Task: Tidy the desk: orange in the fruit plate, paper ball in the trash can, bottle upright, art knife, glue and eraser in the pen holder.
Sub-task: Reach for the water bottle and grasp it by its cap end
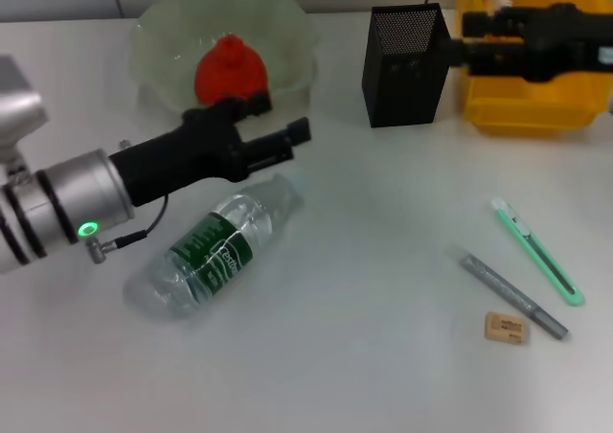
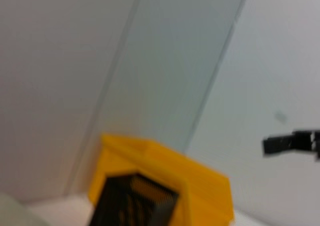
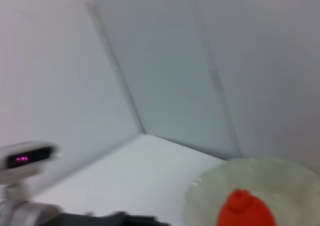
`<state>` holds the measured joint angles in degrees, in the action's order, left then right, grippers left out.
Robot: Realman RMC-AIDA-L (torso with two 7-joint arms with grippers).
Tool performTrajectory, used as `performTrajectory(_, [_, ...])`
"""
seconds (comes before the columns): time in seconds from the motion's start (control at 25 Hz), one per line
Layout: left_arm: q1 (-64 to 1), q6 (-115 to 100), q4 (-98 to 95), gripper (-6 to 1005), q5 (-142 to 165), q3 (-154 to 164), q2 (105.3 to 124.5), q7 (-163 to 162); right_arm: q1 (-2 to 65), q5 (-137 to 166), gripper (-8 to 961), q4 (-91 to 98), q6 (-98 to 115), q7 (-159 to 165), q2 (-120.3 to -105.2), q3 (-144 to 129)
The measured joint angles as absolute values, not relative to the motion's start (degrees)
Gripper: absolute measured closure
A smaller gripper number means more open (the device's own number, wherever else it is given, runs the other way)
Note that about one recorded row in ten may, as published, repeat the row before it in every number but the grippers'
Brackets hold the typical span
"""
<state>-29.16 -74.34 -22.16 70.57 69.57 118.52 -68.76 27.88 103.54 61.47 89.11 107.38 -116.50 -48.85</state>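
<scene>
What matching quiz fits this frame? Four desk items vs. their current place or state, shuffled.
Items:
1. orange
2. bottle
3. eraser
4. pen holder

Place or state:
A. lying on its side on the desk
B. standing beside the yellow bin
C. in the fruit plate
D. on the desk next to the grey glue stick

Pairs: 1-C, 2-A, 3-D, 4-B

Open desk (image 1: 383, 376) in front, left hand (image 1: 287, 138) above bottle (image 1: 215, 251), pen holder (image 1: 404, 64) crowding bin (image 1: 532, 102)
</scene>
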Motion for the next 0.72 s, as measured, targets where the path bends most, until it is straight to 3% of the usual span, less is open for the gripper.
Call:
performTrajectory(0.28, [-29.5,-70.3,-36.7,189,88.2,70.5,118.42,-88.2,26.6,96.0,244,41.8,94.2,88.4,-116.48,-32.8])
performTrajectory(0.72, [-34.4,-66.2,-42.7,190,108.9,70.7,118.66,-108.7,25.1,89.0,244,34.4,95.9,78.8,-116.81,-30.8])
